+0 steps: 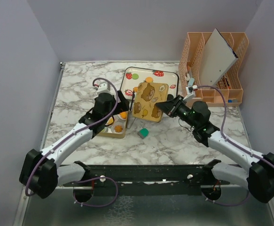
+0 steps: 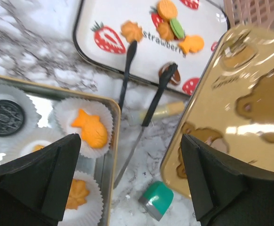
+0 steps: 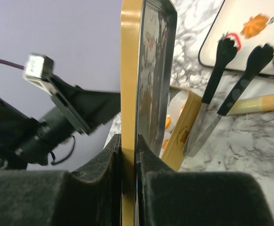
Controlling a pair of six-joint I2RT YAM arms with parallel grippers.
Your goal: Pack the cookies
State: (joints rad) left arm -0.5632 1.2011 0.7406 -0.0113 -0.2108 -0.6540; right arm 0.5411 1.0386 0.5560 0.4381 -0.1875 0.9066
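Cookies (image 2: 90, 126) in tin (image 2: 107, 165), more on tray (image 2: 141, 56), left hand (image 2: 129, 155) wide, right hand (image 3: 129, 160) pinching lid (image 3: 129, 70)

the right gripper (image 3: 129, 149) has its jaws pinched on the rim of a gold lid (image 3: 129, 66), held upright and edge-on. beyond it, black-tipped tongs (image 3: 242, 84) lie on the marble worktop (image 3: 249, 150), tips resting on the rim of a white tray (image 3: 235, 14) carrying an orange cookie (image 3: 256, 24).

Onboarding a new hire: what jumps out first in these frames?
The right gripper pinches a gold bear-print lid by its edge, mid-table. The open left gripper hovers above a tin of cookies in paper cups; more cookies lie on the strawberry tray behind.
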